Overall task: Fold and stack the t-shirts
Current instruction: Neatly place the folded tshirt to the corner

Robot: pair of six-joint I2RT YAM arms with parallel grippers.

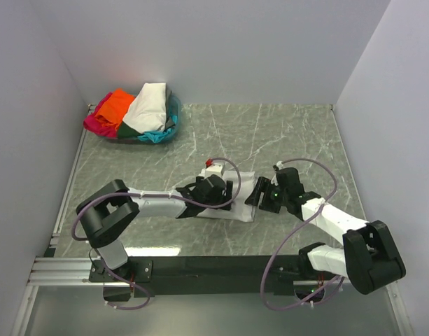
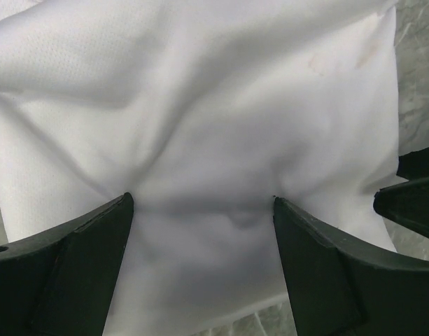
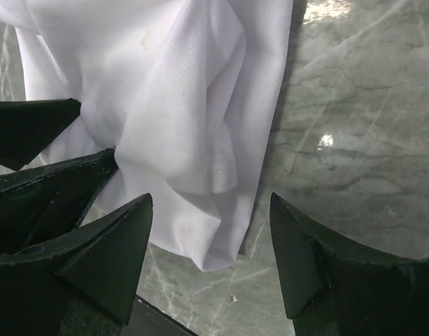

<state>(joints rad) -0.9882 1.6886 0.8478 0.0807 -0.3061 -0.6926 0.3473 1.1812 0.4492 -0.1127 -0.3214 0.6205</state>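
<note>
Shirt (image 2: pixel 214 133), plain white, rumpled at the middle of the table (image 1: pixel 291 133), well apart from the basket (image 1: pixel 176 112) of coloured shirts (image 1: pixel 116 105) in the far left corner; left gripper (image 2: pixel 200 199) down on the cloth, fingers spread either side of a raised ridge, clamped on nothing; right gripper (image 3: pixel 211 199) low at the loose hem, likewise spread, nothing caught. Likely trouble on closing: top layer alone pinched, fold dragged askew; thin hem missed, or several layers grabbed at once; with both so close together, knocked fingers.
</note>
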